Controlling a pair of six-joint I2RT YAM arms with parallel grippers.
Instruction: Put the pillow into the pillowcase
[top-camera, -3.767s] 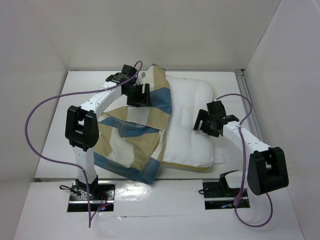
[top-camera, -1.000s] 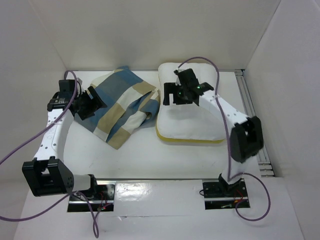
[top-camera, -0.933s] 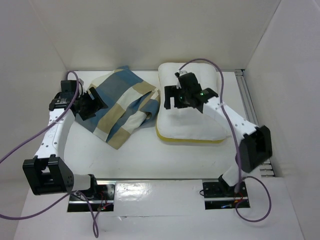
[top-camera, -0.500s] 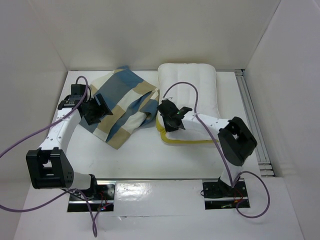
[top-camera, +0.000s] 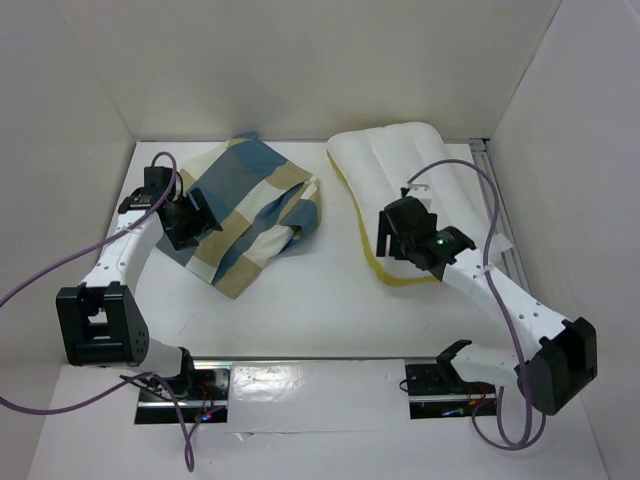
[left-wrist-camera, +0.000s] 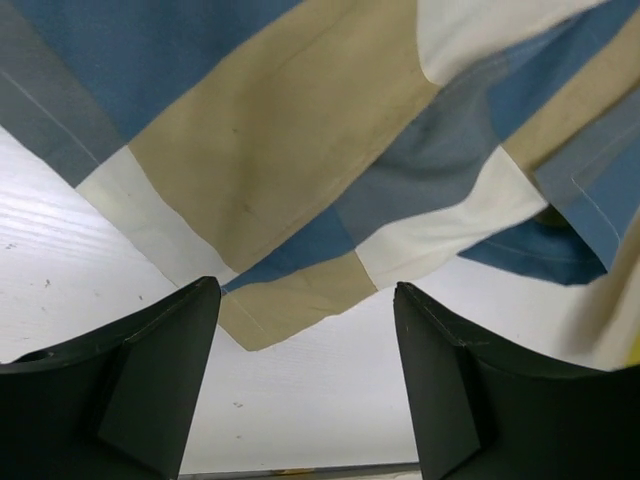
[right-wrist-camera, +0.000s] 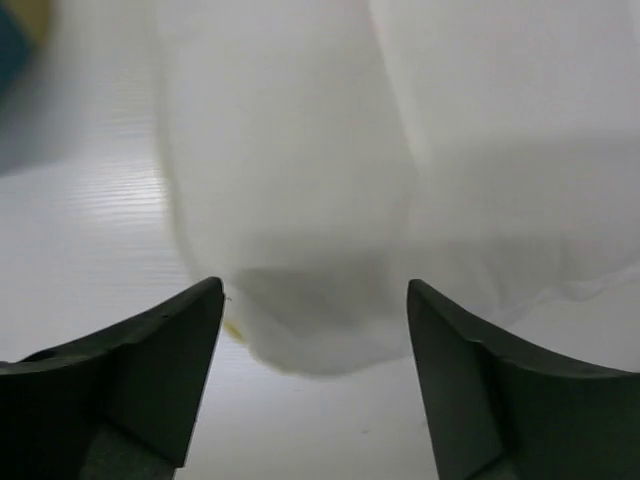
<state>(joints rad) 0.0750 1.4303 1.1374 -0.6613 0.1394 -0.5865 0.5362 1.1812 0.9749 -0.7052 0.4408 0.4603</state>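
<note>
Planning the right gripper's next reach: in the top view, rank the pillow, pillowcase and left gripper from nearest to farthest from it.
1. Pillow: its near end lies right at the right gripper.
2. Pillowcase: to the left, apart from the pillow.
3. Left gripper: farthest left, over the pillowcase's left side.

No readable text, labels, brands or numbers in any view.

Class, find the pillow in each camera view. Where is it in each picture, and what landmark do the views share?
Top external: the pillow lies right of centre, angled, toward the back.
Left wrist: not clearly in it; only an unidentifiable pale blur at the right edge.
Right wrist: fills the upper picture, white and blurred.
Shared landmark: the white table.
</note>
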